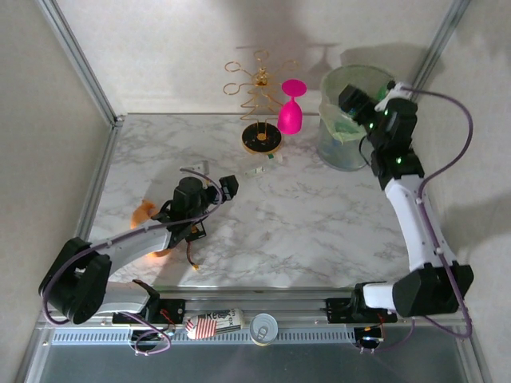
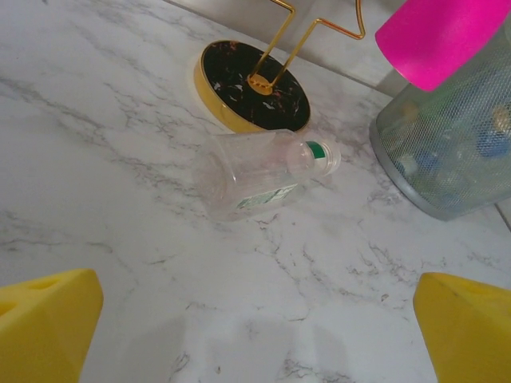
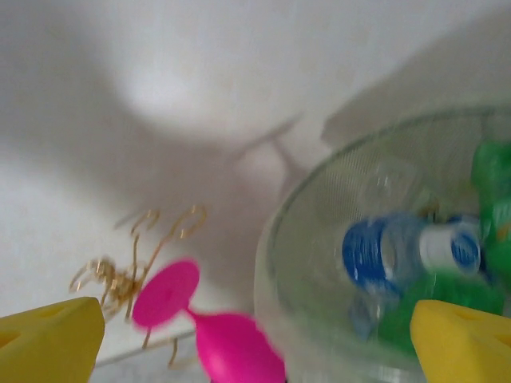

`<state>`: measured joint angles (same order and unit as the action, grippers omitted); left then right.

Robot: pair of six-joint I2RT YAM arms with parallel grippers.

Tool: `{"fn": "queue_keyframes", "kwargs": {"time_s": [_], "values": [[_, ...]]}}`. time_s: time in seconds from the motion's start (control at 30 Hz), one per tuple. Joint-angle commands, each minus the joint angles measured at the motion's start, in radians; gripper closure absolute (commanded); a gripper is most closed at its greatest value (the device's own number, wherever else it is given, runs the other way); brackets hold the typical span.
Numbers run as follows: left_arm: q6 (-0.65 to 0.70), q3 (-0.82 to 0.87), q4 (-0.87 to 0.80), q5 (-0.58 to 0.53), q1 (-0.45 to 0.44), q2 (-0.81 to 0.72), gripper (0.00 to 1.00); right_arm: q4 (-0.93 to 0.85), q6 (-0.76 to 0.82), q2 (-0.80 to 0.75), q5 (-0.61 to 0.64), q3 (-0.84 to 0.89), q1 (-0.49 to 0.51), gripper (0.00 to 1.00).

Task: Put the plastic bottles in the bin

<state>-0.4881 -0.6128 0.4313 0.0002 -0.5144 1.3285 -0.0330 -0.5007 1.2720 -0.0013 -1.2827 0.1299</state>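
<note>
**Clear bottle lies just ahead of our left gripper**

Our left gripper [image 2: 255, 339] hangs with yellow fingers spread wide, holding nothing. Just ahead, the clear plastic bottle with a green-banded neck [image 2: 267, 171] lies on its side on the marbled tabletop [image 2: 96, 144], near the gold-rimmed black stand base [image 2: 239, 88]. We should close across its body, clear of that base. Farther off, our right gripper [image 3: 255, 343] gapes empty over the round grey-green bin [image 3: 275, 231]. The bottles inside are blurred.

Pink wine glass [image 1: 290, 112] apparently hangs inverted from gold rack [image 1: 262, 137].
</note>
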Motion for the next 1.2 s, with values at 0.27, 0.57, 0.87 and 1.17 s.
{"fn": "queue_keyframes", "kwargs": {"time_s": [0.27, 0.57, 0.87, 1.17], "values": [[0.135, -0.201, -0.1, 0.104, 0.047, 0.165, 0.0, 0.064, -0.097, -0.247, -0.098, 0.466, 0.16, 0.01], [0.282, -0.467, -0.282, 0.186, 0.08, 0.409, 0.0, 0.112, -0.154, -0.259, -0.166, 0.665, 0.202, 0.01], [0.401, -0.761, -0.432, 0.227, 0.108, 0.647, 0.0, 0.104, -0.151, -0.31, -0.14, 0.713, 0.207, 0.01], [0.417, -0.954, -0.547, 0.324, 0.109, 0.799, 0.0, 0.104, -0.153, -0.331, -0.129, 0.725, 0.206, 0.01]]}}
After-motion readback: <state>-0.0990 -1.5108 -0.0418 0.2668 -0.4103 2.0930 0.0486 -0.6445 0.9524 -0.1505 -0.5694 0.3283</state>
